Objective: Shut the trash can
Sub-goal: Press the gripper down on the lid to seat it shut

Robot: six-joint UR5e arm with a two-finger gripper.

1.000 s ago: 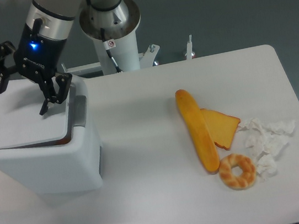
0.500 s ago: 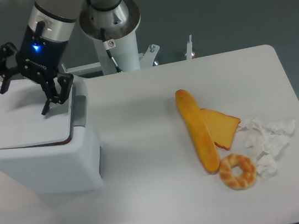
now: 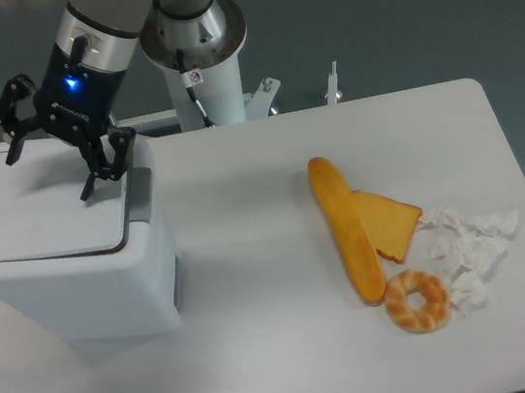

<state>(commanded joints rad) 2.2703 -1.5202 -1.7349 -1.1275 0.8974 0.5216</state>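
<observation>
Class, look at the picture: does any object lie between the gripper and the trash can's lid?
Nothing visible does. The open gripper hangs directly over the trash can lid; the food and tissue lie far across the table.

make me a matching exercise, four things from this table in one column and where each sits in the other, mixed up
Things:
1. trash can
2. long bread roll
3. ring-shaped bread
4. crumpled white paper

Places:
A. nearest the right table edge
B. left end of the table, under the claw
C. just right of the roll's near end
D. mid-table, overlapping a flat wedge-shaped slice

Pairs: 1-B, 2-D, 3-C, 4-A
</observation>
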